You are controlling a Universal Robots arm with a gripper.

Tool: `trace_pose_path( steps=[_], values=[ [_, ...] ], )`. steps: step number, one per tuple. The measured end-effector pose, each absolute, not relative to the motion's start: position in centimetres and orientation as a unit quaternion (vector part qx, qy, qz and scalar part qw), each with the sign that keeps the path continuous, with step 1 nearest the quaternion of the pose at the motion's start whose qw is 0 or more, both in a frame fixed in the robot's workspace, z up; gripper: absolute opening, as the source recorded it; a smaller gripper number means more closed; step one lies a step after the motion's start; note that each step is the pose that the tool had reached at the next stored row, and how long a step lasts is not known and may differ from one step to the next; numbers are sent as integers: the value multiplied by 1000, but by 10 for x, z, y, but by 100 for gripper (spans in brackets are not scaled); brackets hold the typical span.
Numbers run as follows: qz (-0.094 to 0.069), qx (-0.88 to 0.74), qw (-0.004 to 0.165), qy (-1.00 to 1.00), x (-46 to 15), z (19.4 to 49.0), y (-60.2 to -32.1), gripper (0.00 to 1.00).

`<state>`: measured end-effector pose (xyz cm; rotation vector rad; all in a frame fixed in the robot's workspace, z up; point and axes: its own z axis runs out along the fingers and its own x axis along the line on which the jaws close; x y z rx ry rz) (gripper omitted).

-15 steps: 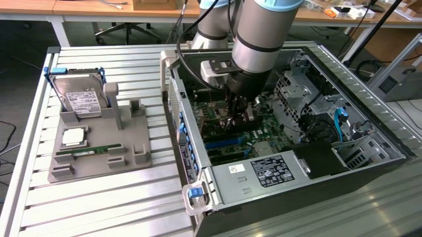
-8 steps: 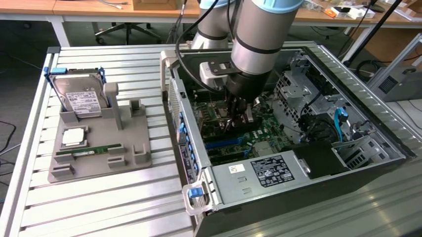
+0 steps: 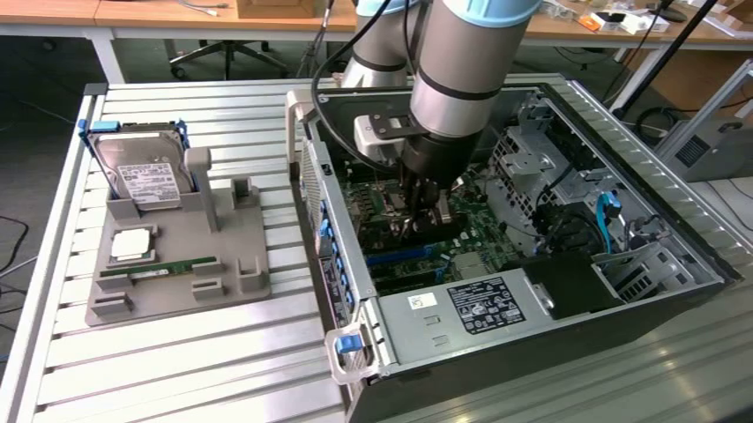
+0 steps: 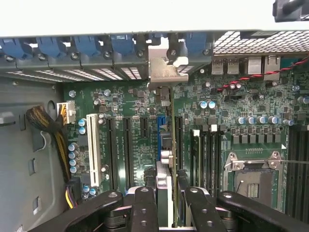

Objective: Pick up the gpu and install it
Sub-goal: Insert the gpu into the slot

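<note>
Gripper [image 4: 166, 205] fingers clamp the gpu [image 4: 169, 145] edge-on — card upright over the blue slot [image 4: 161, 130] on the motherboard [image 4: 241, 101], bracket [image 4: 164, 67] at the case [image 3: 659, 291] wall.

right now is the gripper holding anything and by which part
The gripper holds the gpu edge-on by its upper edge, above the blue slot on the motherboard.

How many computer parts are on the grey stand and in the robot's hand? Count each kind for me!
hard drive: 1
processor chip: 1
memory stick: 1
gpu, gripped in the hand inside the computer case: 1
Total: 4
</note>
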<state>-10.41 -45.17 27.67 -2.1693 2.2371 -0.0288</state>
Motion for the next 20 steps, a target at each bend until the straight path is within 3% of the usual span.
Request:
trace_pose_path(
  steps=[8,11,20],
  values=[
    [-13,-691,9,722,-105,275,-453,27],
    [-24,-691,-2,722,-105,275,-453,27],
    [-25,-685,-2,728,-105,274,-453,27]
  ],
)
